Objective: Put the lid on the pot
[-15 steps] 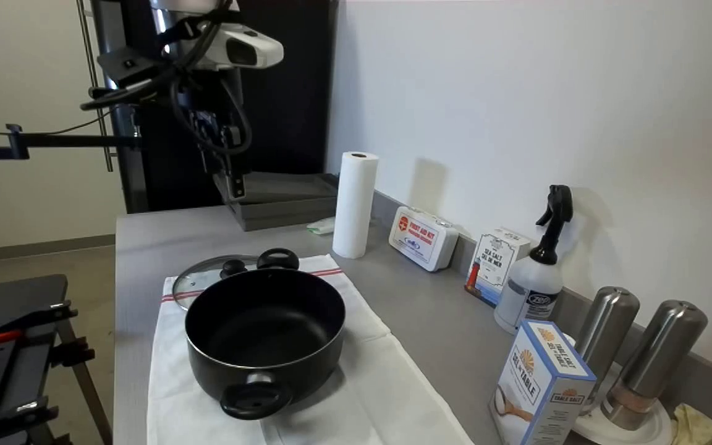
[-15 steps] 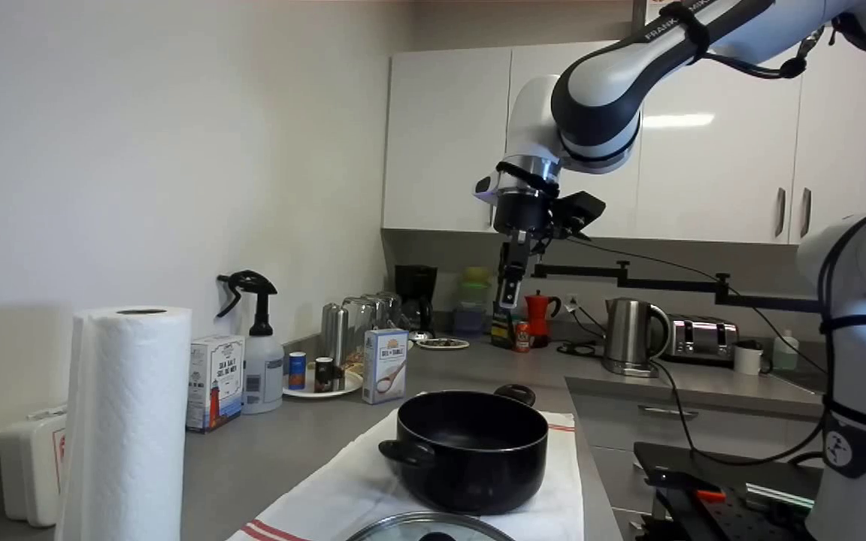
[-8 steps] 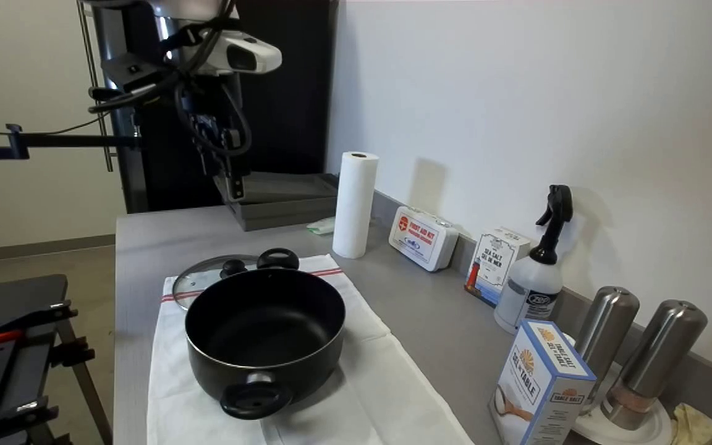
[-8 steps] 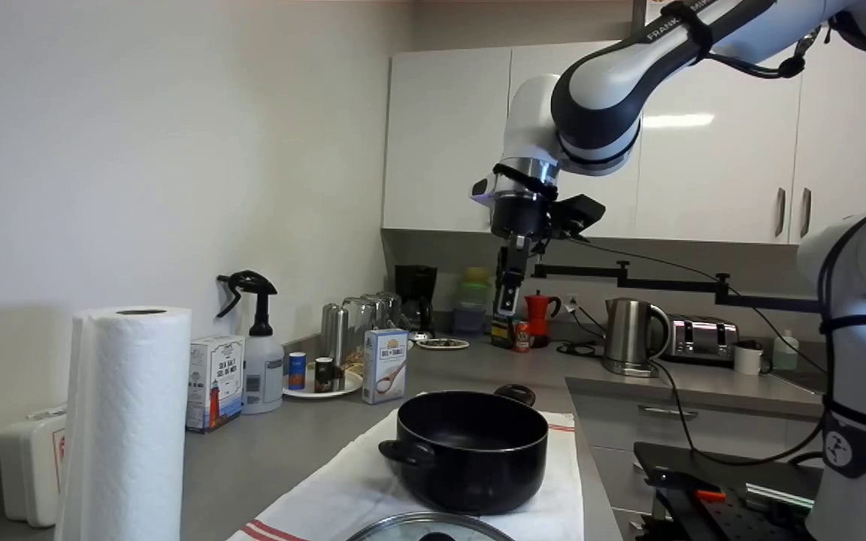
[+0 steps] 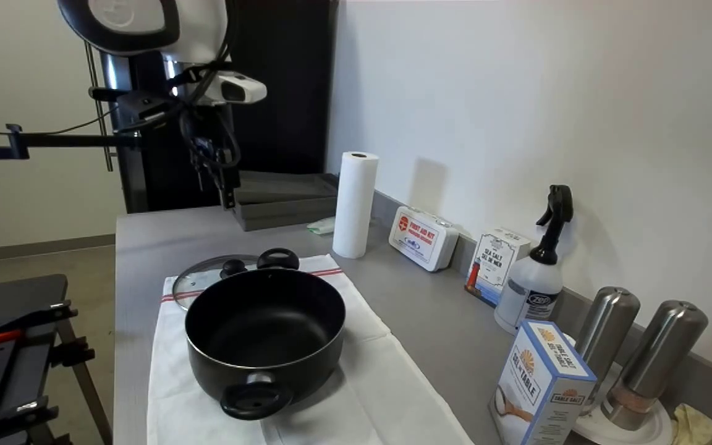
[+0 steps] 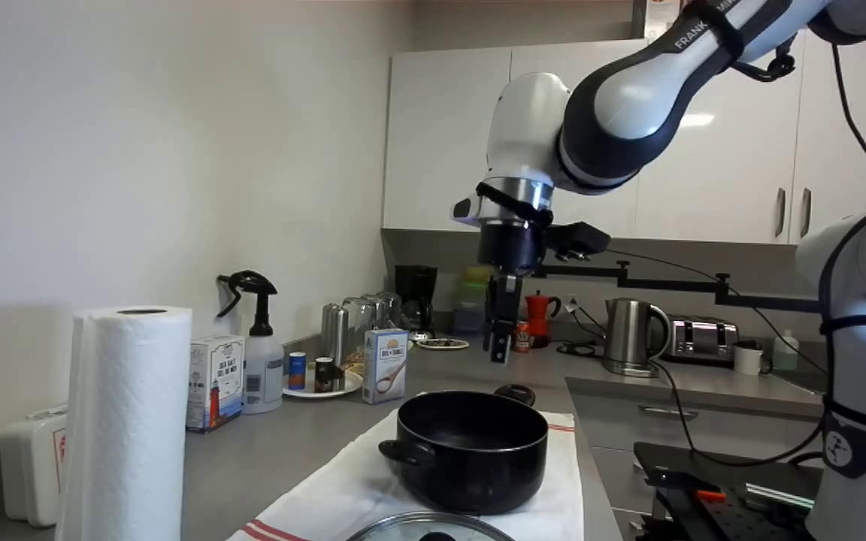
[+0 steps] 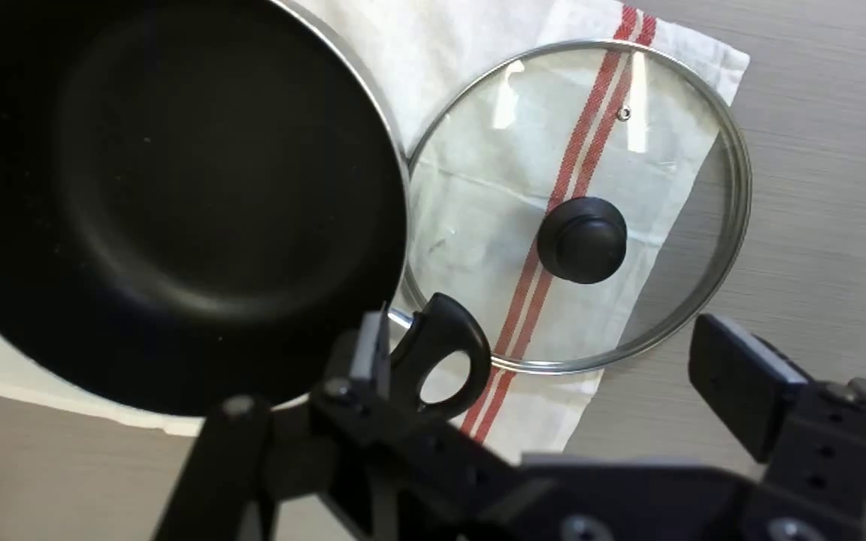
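Observation:
The black pot (image 5: 257,364) stands upright and uncovered on a white towel; it also shows in an exterior view (image 6: 478,469) and the wrist view (image 7: 200,173). The see-through lid (image 7: 591,240) lies flat beside the pot, knob up, its rim close to the pot's side handle. The pot partly hides the lid in an exterior view (image 5: 198,281), and the frame edge cuts it in an exterior view (image 6: 410,528). My gripper (image 7: 553,353) is open and empty, fingers pointing down, above the lid's side of the pot. It also shows in both exterior views (image 5: 225,199) (image 6: 497,353).
A paper towel roll (image 5: 356,204) stands beyond the towel (image 5: 362,395). Along the wall are a first aid kit (image 5: 421,238), salt boxes (image 5: 541,383), a spray bottle (image 5: 529,290) and steel cylinders (image 5: 606,334). A grey tray (image 5: 288,207) sits at the counter's end.
The arm has moved down, so my gripper is lower, and it has shifted slightly left in both exterior views. The lid and the pot have not moved.

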`<action>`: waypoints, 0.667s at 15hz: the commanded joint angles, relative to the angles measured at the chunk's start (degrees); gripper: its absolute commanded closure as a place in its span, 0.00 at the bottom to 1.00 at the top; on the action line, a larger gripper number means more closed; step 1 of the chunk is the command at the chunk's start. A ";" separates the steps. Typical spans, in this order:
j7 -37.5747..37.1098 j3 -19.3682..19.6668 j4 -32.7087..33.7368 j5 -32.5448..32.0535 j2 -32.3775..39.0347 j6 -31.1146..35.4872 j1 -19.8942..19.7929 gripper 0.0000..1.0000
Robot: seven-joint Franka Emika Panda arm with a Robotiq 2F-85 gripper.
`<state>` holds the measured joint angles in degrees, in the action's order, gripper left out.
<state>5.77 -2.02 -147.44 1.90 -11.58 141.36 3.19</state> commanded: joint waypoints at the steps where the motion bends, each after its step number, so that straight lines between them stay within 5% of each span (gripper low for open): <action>1: -7.35 -3.39 0.82 -3.27 4.46 2.41 0.91 0.00; 10: -12.21 -6.14 7.14 -5.00 17.64 3.43 3.75 0.00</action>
<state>-6.39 -8.10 -144.32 -3.47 0.56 143.58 6.13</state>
